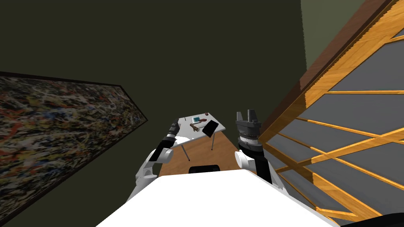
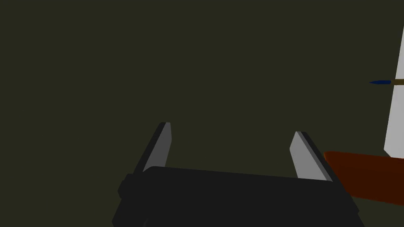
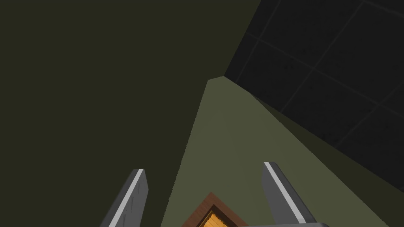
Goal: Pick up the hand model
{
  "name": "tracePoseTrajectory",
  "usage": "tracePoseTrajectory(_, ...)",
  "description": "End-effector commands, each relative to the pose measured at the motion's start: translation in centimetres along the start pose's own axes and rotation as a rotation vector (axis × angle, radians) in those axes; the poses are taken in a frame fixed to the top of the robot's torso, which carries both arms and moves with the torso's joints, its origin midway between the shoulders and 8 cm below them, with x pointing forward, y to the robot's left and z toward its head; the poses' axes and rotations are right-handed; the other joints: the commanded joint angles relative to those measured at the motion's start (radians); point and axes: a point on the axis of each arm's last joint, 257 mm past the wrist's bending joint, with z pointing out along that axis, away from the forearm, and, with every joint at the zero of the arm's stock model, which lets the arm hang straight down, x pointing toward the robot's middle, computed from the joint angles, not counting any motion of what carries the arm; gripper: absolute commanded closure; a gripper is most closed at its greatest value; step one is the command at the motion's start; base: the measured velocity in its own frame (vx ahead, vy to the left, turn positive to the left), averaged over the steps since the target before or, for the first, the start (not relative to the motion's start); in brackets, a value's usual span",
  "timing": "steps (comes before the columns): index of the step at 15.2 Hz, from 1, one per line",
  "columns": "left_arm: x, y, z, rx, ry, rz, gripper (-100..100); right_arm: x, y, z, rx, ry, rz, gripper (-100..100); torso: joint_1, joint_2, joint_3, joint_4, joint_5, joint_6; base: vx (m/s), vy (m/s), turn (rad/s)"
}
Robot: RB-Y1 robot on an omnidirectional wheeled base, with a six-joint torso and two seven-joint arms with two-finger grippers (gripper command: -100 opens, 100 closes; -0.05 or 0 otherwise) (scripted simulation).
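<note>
Two hands, both wide open, nothing held. The right hand [image 1: 245, 113] is raised by the wooden lattice [image 1: 339, 118], well apart from the work; its wrist view shows the blades spread [image 3: 203, 167]. The left hand [image 1: 174, 125] is out over the near-left part of the white table [image 1: 187, 136], fingers spread w/ nothing btwn them [image 2: 232, 129].

The hand model [image 1: 195, 127], brown, lies flat near the table's middle, just past the left hand and not touched. A red-brown shape [image 2: 367, 177] sits just beside one blade in the left wrist view. It's some other thing, not the model. A black slab [image 1: 210, 128] stands tilted just beside the model on its far-right side. A teal-and-white book [image 1: 196, 119] lies beyond, near the dark olive wall [image 1: 197, 47].

Risks, as I judge them:
- The left hand looks along at the wall, not down at the model. If it shuts at this angle it prob. grabs air.
- The model is flat w/ thin splayed fingers, so the narrow blades may slip off or pinch one finger only, and it'd swing.
- The slab is close, so a sideways approach could knock it over or shove the model off toward the table edge.
</note>
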Motion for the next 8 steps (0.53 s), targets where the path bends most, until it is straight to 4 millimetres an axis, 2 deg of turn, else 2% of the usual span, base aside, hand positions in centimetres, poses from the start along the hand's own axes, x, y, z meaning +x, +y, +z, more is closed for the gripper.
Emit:
tracePoseTrajectory(1,0.1,1.6,0.4,-0.053,0.011,0.014,-100,0.0,0.0,0.0,0.0,0.0,0.0,0,0.0,0.0,0.0,0.0,0.0,0.0,0.002,-0.022,-0.091)
tracePoseTrajectory(2,0.1,1.7,0.4,-0.057,0.012,0.014,-100,0.0,0.0,0.0,0.0,0.0,0.0,0,0.0,0.0,0.0,0.0,0.0,0.0,0.001,-0.015,-0.033)
tracePoseTrajectory(3,0.0,3.2,1.0,-0.099,0.024,0.035,-100,0.0,0.0,0.0,0.0,0.0,0.0,0,0.0,0.0,0.0,0.0,0.0,0.0,0.001,-0.021,-0.073)
tracePoseTrajectory(5,-0.1,4.7,1.6,-0.143,0.035,0.056,-100,0.0,0.0,0.0,0.0,0.0,0.0,0,0.0,0.0,0.0,0.0,0.0,0.0,0.005,-0.025,-0.109)
tracePoseTrajectory(8,0.0,5.5,1.4,-0.176,0.038,0.056,-100,0.0,0.0,0.0,0.0,0.0,0.0,0,0.0,0.0,0.0,0.0,0.0,0.0,0.006,-0.017,-0.047)
